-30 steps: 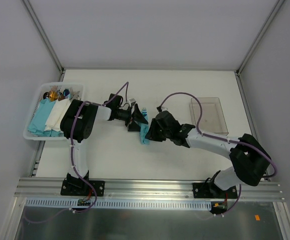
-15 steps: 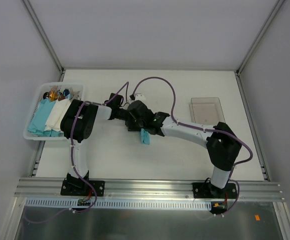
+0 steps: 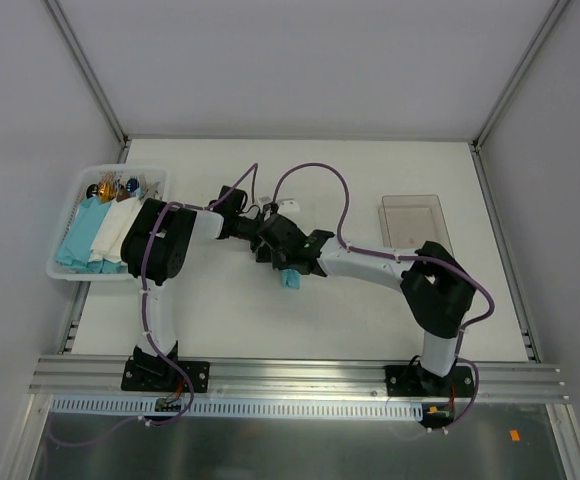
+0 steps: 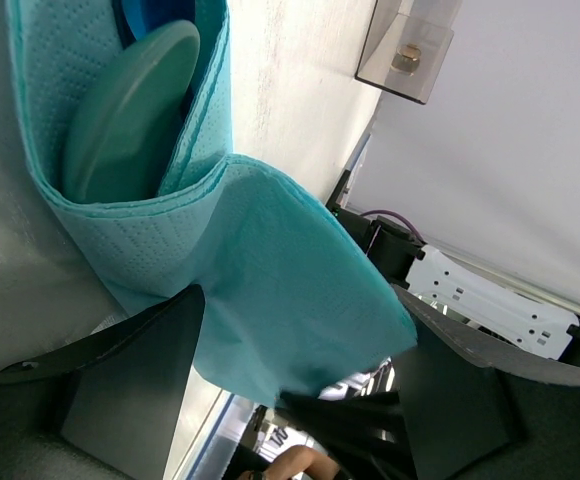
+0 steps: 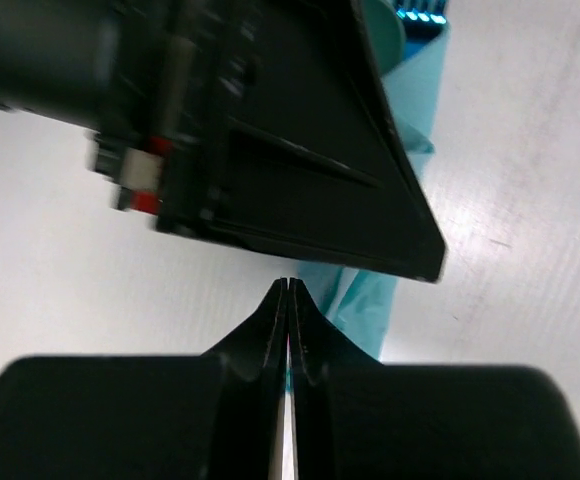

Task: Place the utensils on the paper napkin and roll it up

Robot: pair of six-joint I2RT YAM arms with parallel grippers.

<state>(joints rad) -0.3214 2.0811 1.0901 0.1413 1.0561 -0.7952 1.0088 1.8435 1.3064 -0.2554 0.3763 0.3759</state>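
One paper napkin [image 4: 270,260], partly wrapped round the utensils [image 4: 130,110], lies near the worktop's [image 3: 370,170] middle. The left gripper [image 4: 300,380] straddles it, jaws apart. The right gripper [image 5: 288,300], fingertips pressed together, sits just beside it.

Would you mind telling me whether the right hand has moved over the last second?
Yes. The right hand has moved left, away from the clear tray at the table's right side.
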